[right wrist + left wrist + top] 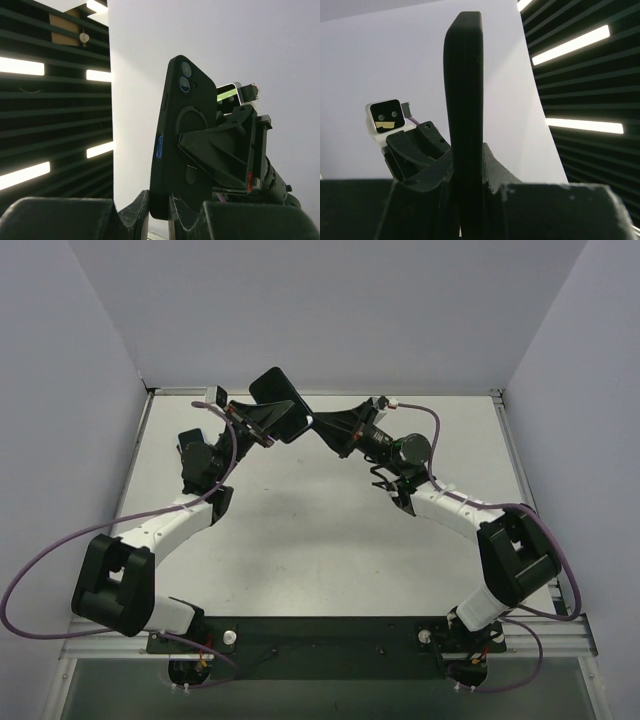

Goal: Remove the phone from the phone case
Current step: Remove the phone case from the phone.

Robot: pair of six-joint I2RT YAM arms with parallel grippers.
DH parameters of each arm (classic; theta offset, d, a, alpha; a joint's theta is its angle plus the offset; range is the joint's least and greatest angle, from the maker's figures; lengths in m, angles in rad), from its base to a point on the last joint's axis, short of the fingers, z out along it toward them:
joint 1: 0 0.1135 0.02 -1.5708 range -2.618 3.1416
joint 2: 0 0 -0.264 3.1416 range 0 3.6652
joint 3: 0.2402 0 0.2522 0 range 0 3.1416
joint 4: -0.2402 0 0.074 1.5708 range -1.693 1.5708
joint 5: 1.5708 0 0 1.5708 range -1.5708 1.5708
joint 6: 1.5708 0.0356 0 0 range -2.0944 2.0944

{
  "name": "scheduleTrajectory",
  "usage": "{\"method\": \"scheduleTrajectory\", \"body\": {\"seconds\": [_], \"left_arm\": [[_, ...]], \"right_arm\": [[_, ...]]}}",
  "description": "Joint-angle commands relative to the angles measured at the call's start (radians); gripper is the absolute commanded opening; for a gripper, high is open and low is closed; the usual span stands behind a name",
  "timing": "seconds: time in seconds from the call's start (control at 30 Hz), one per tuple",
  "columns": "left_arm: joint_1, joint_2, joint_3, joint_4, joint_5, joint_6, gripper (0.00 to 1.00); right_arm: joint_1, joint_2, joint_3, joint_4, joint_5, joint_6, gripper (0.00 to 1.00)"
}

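Because a case cannot be worked off a phone that lies flat and unbraced, the two arms carry it between them in the air, with the table (330,550) well below both hands and bare white walls (330,310) beyond them. The left arm (165,530) and the right arm (470,515) bend inward so that their hands meet nose to nose.

The left hand (258,420) is pinching the phone case (182,135) across its flat faces. Its own camera sees the slab edge-on, upright between its fingers. The right hand (159,207) is pinching the same case at the end nearest its wrist, so the case rises straight out of its fingers. Two grips set at an angle to each other would, I judge, let one hand hold firm while the other pries at an edge.

The phone (186,69) is not yet out. Its lenses (185,85) fill the cutout at the end of the case farthest from the right hand, and a blue-rimmed button slot (160,146) shows on the side edge.

What stands in the way is mostly the hands themselves. The left fingers press case and phone together, and the two hands sit just beside each other with little room to swing. Purple cables (437,430) trail back from behind each hand along the arms, not between the hands.
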Motion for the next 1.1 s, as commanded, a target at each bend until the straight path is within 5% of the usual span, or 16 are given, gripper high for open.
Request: {"method": "scheduleTrajectory", "body": {"seconds": [0.0,0.53,0.8,1.0,1.07], "left_arm": [[-0.019,-0.122,0.112,0.297,0.044,-0.038,0.0],[-0.021,-0.147,0.166,0.343,0.036,-0.09,0.0],[-0.021,-0.142,0.17,0.381,0.027,-0.133,0.0],[-0.021,-0.15,0.173,0.349,0.053,-0.121,0.0],[-0.019,-0.137,0.172,0.347,0.071,-0.115,0.0]], "right_arm": [[0.011,0.062,0.064,0.28,0.113,0.105,0.0],[0.09,0.228,0.2,0.28,0.119,0.121,0.0],[0.078,0.234,0.125,0.24,0.039,-0.028,0.0],[0.078,0.176,0.064,-0.028,-0.063,-0.28,0.0],[0.077,0.127,0.072,-0.291,-0.093,-0.388,0.0]]}}
